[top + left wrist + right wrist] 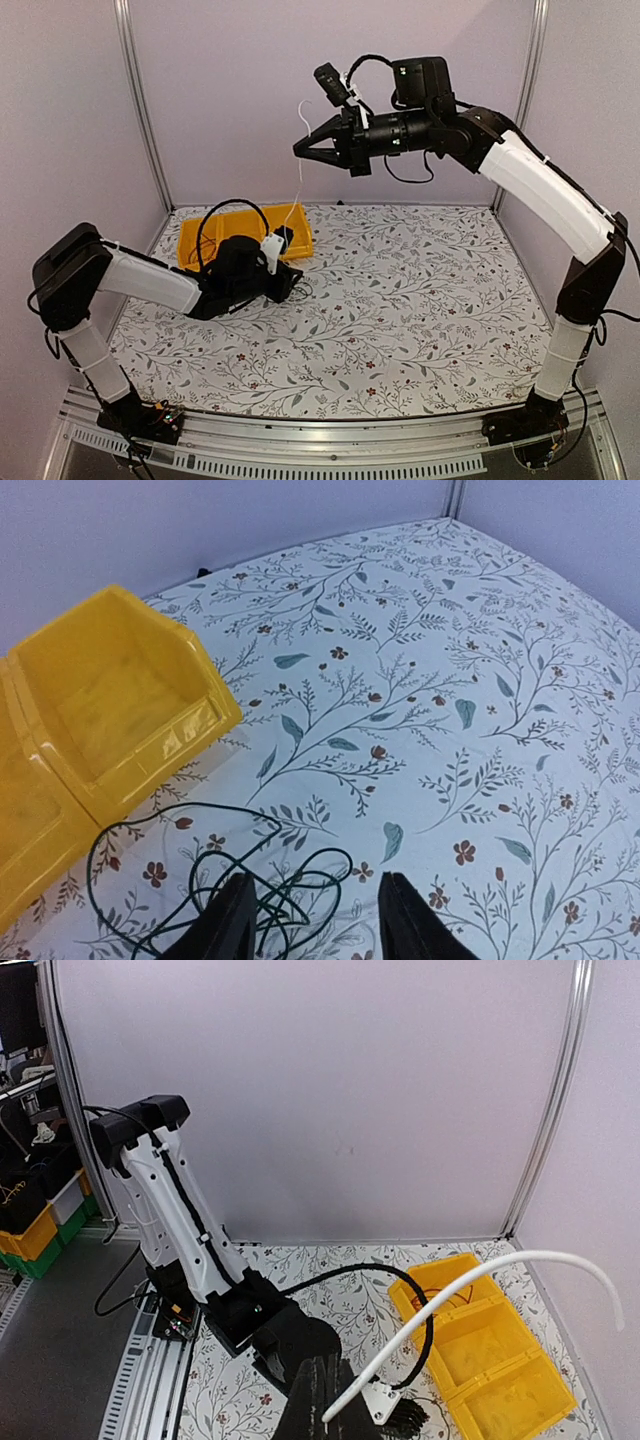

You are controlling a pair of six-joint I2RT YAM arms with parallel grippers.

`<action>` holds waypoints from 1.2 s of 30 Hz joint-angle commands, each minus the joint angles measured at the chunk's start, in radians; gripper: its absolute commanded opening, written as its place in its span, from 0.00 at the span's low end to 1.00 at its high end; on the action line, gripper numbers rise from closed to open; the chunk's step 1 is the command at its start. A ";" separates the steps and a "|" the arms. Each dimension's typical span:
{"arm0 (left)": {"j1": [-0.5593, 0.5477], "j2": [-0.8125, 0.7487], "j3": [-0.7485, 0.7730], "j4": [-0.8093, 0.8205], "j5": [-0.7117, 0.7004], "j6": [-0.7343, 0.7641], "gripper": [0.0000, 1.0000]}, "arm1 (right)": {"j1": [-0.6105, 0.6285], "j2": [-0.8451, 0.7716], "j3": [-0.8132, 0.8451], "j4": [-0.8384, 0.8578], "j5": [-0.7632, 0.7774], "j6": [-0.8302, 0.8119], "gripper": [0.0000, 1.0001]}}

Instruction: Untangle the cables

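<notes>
A loose tangle of thin dark cable (215, 865) lies on the floral table beside the yellow bin. My left gripper (320, 925) stands open just over it, and its left finger (232, 925) overlaps several strands; nothing is pinched. From above, that gripper (296, 283) sits low near the bin's front corner. My right gripper (299, 148) is raised high over the back of the table, shut on a white cable (299, 185) that hangs down toward the bin. In the right wrist view the white cable (480, 1280) arcs away from the shut fingertips (335, 1365).
A yellow bin (185, 240) with compartments stands at the back left; its wall (205, 720) is close to the left gripper. One compartment holds a thin orange wire (445, 1298). A thick black arm cable (235, 205) loops over the bin. Walls enclose the back and both sides.
</notes>
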 commanded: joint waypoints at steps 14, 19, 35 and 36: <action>0.046 0.222 0.116 -0.131 0.102 -0.126 0.33 | -0.464 -0.137 0.367 -0.010 -0.101 0.030 0.00; 0.045 0.166 0.036 -0.116 0.133 -0.142 0.35 | -0.554 -0.149 0.386 0.010 -0.105 0.062 0.00; -0.078 -0.353 -0.044 -0.309 0.019 -0.098 1.00 | -0.556 -0.271 -0.082 0.060 -0.170 0.012 0.00; -0.077 -0.373 -0.030 -0.352 -0.005 -0.102 1.00 | -0.556 -0.278 -0.111 0.065 -0.178 0.012 0.00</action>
